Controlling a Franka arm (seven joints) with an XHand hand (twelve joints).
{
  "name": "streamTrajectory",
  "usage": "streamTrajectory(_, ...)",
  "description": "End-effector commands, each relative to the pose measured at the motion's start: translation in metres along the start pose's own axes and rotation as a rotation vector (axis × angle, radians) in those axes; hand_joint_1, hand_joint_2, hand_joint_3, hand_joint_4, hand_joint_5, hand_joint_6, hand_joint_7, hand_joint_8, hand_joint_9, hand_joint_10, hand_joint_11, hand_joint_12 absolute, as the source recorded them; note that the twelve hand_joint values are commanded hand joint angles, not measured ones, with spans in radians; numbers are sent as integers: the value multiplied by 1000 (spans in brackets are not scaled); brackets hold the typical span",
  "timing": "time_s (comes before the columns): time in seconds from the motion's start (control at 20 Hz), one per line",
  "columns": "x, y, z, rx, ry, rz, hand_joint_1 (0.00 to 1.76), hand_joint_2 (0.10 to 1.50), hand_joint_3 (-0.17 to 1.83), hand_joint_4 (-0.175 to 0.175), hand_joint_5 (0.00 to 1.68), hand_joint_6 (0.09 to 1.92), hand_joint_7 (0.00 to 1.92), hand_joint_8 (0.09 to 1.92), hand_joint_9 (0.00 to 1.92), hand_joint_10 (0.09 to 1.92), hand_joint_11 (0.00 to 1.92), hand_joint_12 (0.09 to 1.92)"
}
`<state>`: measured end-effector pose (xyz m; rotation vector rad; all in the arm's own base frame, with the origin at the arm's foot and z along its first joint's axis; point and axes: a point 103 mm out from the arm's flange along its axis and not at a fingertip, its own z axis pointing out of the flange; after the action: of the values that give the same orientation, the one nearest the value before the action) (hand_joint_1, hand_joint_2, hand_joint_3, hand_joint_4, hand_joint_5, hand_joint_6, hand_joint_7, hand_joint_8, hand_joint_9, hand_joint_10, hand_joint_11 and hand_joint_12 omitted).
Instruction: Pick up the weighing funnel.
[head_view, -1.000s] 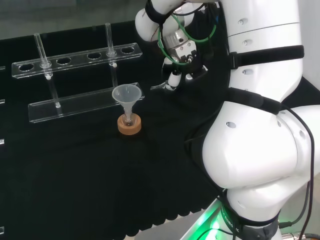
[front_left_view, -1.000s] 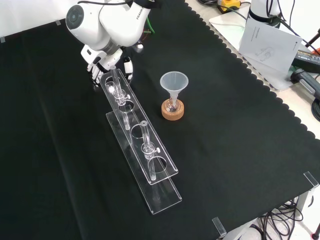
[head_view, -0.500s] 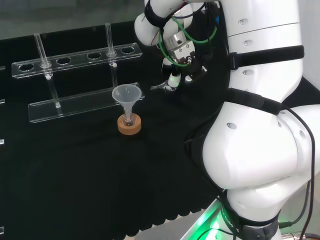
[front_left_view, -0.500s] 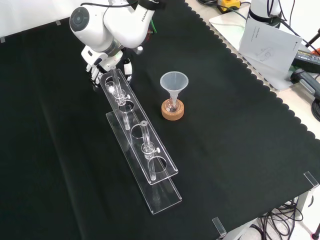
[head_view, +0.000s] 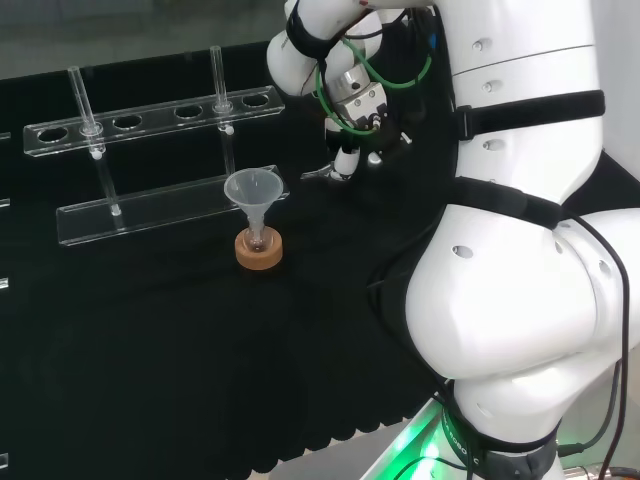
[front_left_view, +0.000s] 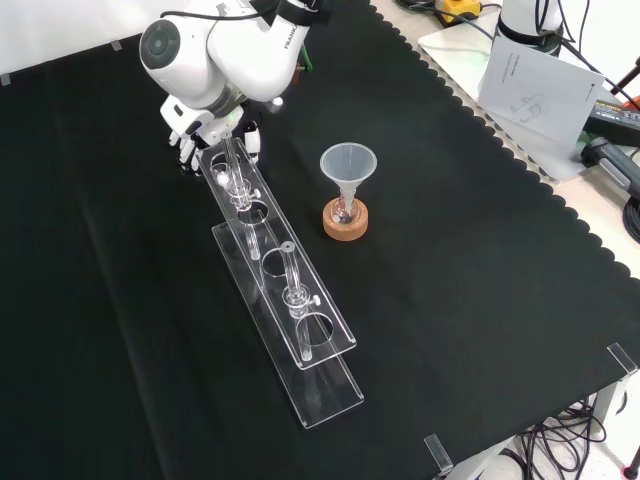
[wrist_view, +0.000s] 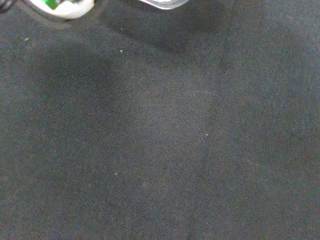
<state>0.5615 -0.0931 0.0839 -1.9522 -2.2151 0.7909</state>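
Observation:
The weighing funnel (head_view: 317, 172), a small clear piece, lies on the black cloth between the rack's right end and the arm in the head view. The hand (head_view: 352, 150) hangs just right of it, fingers pointing down and relaxed, one fingertip (head_view: 343, 166) close to the funnel's near end; I cannot tell if they touch. In the front view the hand (front_left_view: 205, 128) sits behind the far end of the rack, fingers and thumb apart. The wrist view has a blurred white part of the hand (wrist_view: 65, 7) and a clear edge, probably the weighing funnel (wrist_view: 161, 3).
A clear two-tier rack (head_view: 150, 112) (front_left_view: 270, 270) with two glass tubes stands left of the hand in the head view. The big funnel (head_view: 254, 190) (front_left_view: 347, 165) stands in a small flask on a cork ring (head_view: 259, 250). Papers and cables (front_left_view: 535, 85) lie off the cloth.
The hand has shifted slightly left and turned a little at the wrist in the head view. The weighing funnel lies where it was.

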Motion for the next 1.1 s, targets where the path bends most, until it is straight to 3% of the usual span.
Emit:
streamTrajectory(0.05, 2, 3, 1, -1, -9, -2, 817, 671, 520, 10, 704, 585, 469, 640, 698, 510, 423, 1295)
streamTrajectory(1.1, -2, 8, 9, 15, 8, -1, 826, 679, 530, 15, 718, 632, 466, 647, 696, 514, 427, 1292)
